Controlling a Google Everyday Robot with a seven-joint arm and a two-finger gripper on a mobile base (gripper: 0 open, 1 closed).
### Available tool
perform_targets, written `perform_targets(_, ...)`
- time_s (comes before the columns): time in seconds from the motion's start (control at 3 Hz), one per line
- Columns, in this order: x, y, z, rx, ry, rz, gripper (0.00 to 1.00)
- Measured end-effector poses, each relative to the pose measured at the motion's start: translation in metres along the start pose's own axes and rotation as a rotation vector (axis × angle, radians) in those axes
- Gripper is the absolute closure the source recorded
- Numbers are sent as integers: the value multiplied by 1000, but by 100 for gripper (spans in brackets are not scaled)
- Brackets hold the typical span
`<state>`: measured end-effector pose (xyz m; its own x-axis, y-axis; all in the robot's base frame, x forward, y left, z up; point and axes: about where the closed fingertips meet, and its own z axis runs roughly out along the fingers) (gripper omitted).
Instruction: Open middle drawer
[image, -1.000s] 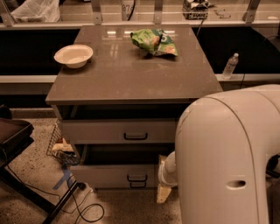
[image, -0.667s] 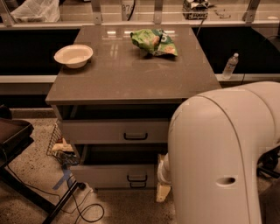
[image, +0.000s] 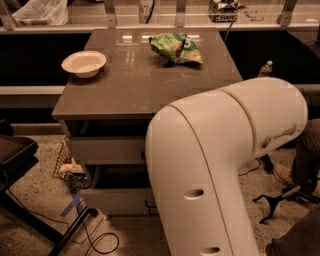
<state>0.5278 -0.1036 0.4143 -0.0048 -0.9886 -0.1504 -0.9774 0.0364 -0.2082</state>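
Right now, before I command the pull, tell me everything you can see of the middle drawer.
The middle drawer shows only the left part of its pale grey, flat front panel, with dark bands above and below. The robot arm hides its right part and most of its handle. None of its inside shows, and nothing visibly touches it. The gripper is not in view, presumably behind the arm.

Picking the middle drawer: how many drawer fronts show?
2: upper drawer front under the countertop, lower drawer front beneath it. The robot arm covers their right parts, may hide more, and hides the end effector.
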Motion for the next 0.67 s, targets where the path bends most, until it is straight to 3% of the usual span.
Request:
perform_targets(0.33, -3, 9, 6, -27, -15, 7, 1)
perform_targets(0.67, -5, 27, 12, -78, -9, 11, 23)
